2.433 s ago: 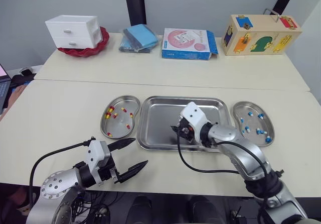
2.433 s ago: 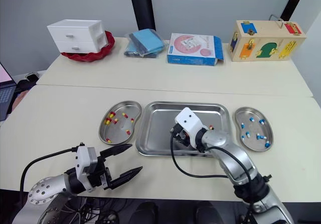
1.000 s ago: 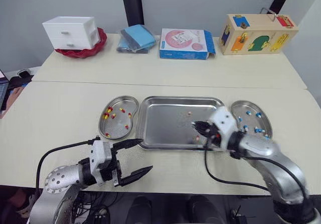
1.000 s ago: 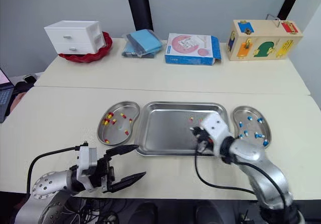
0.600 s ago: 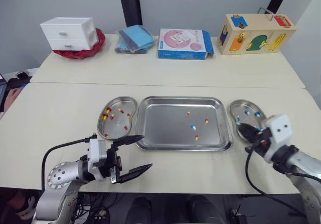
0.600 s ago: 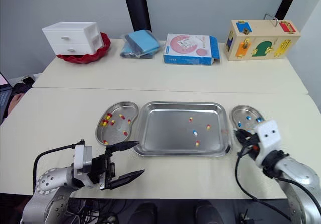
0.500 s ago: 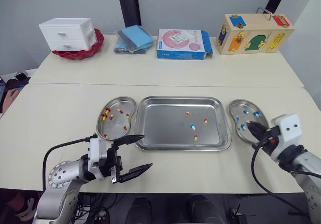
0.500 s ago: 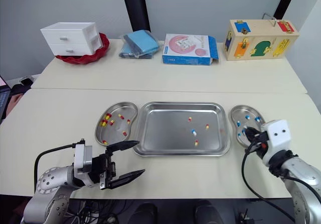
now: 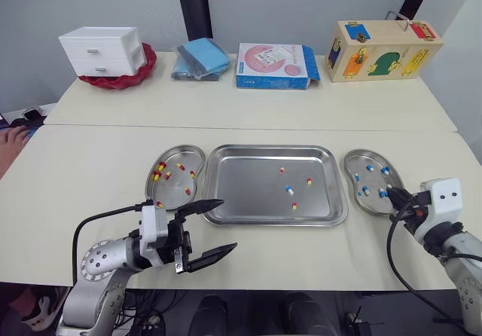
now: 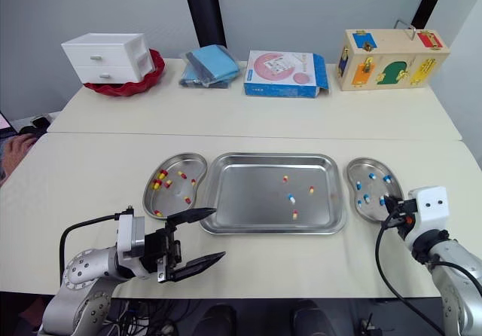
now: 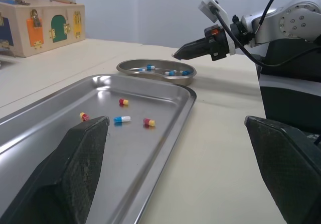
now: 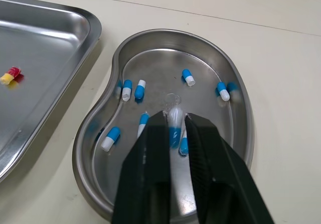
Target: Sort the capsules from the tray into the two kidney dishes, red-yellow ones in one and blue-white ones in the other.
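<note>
Since the right gripper [image 12: 174, 116] is pinching a blue-white capsule [image 12: 174, 127] in its fingers just above the right kidney dish [image 12: 155, 63], I'd release low so it won't bounce out. Left gripper [image 9: 226, 224] idles, fingers spread.

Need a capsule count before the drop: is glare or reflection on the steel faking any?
Right wrist view: the dish wall mirrors two capsules as blue smears beside them; ignore those. Left wrist view: the tray has a soft sheen, and its four capsules stand out with small shadows. Left eye view: even light, no blown-out patch on the tray.
</note>
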Robot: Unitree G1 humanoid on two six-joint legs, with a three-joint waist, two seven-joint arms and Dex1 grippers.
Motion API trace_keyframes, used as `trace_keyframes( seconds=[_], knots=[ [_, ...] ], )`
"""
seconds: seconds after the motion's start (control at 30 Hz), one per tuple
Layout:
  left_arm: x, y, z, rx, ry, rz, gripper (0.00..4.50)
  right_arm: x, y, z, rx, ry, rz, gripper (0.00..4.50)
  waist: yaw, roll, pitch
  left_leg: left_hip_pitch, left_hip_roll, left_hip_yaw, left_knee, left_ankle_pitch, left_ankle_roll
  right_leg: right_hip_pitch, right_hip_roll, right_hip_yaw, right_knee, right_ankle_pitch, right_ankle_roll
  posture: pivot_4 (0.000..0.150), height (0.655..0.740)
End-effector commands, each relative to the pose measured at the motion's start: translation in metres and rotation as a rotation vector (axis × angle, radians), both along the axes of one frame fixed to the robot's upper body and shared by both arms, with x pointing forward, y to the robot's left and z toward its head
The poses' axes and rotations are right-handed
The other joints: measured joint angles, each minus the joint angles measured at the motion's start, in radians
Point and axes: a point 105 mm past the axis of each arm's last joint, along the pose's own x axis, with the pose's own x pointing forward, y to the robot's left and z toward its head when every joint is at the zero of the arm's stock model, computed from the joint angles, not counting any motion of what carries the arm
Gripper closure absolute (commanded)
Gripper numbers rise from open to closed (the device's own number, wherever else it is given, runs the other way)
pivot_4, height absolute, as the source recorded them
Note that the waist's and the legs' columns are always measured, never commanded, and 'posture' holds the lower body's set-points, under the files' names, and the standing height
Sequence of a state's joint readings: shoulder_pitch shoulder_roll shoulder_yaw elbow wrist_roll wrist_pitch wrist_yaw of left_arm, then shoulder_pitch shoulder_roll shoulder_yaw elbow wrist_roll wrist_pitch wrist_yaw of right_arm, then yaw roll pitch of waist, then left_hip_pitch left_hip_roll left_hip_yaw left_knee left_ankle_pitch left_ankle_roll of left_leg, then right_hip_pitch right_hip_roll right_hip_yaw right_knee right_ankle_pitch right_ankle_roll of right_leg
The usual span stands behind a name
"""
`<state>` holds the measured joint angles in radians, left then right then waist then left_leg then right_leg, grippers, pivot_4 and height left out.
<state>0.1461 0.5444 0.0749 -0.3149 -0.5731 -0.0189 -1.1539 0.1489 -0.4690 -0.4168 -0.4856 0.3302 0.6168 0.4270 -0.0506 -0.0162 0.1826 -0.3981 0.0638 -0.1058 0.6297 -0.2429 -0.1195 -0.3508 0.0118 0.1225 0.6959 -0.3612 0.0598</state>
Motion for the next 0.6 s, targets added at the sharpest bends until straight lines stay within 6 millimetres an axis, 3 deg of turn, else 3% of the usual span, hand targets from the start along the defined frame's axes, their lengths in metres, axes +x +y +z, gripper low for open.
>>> trace_keyframes(
  seconds=[0.03, 0.27, 0.5, 0.6],
  knots=[
    [-0.002, -0.006, 0.010, -0.020, -0.033, -0.017, 0.00, 0.000, 0.003, 0.019, -0.017, -0.074, -0.003, 2.94, 0.000, 0.000, 0.000, 0.000, 0.000, 0.000, 0.000, 0.000, 0.000, 0.000, 0.000, 0.000, 0.000, 0.000, 0.000, 0.150, 0.7400],
    [0.002, -0.001, 0.013, -0.023, -0.018, 0.060, 0.00, -0.002, 0.016, 0.029, 0.011, -0.100, 0.049, 1.06, 0.000, 0.000, 0.000, 0.000, 0.000, 0.000, 0.000, 0.000, 0.000, 0.000, 0.000, 0.000, 0.000, 0.000, 0.000, 0.150, 0.7400],
    [0.004, 0.032, -0.001, 0.106, 0.130, 0.363, 0.00, -0.019, 0.033, 0.031, -0.152, -0.126, 0.269, 1.06, 0.001, 0.000, 0.000, 0.000, 0.000, 0.000, 0.000, 0.000, 0.000, 0.000, 0.000, 0.000, 0.000, 0.000, 0.000, 0.150, 0.7400],
    [-0.004, 0.053, -0.007, 0.173, 0.194, 0.469, 0.00, -0.030, 0.034, 0.018, -0.242, -0.065, 0.403, 1.06, 0.000, 0.000, 0.000, 0.000, 0.000, 0.000, 0.000, 0.000, 0.000, 0.000, 0.000, 0.000, -0.001, 0.000, 0.000, 0.150, 0.7400]
  ],
)
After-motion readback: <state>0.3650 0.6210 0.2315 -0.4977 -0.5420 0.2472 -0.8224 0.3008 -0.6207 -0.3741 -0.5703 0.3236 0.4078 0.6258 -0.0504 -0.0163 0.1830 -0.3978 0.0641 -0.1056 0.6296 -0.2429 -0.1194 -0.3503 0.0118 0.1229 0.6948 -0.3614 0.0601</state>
